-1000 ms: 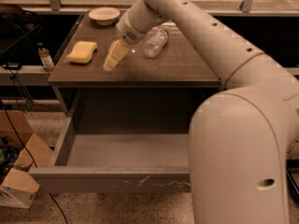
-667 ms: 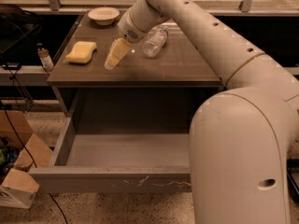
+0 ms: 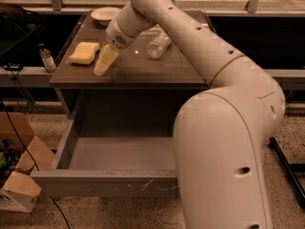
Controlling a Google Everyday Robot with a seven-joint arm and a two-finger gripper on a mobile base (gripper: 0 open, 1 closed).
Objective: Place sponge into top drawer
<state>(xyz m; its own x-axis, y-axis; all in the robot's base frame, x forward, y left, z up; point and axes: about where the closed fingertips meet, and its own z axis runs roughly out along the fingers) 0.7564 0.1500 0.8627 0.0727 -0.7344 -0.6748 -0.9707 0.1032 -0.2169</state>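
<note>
The yellow sponge lies flat on the left part of the brown tabletop. My gripper hangs from the pale arm just to the right of the sponge, close to the table surface, pointing down and to the left. It holds nothing that I can see. The top drawer is pulled out below the table. Its grey box is open and shows nothing inside, and its front panel carries pale scratches.
A white bowl stands at the back left of the table. A clear plastic bottle lies near the middle back. A small bottle stands left of the table. A cardboard box sits on the floor at left.
My gripper has moved left and slightly down, closer to the sponge. The sponge, the bottle and the drawer have not moved.
</note>
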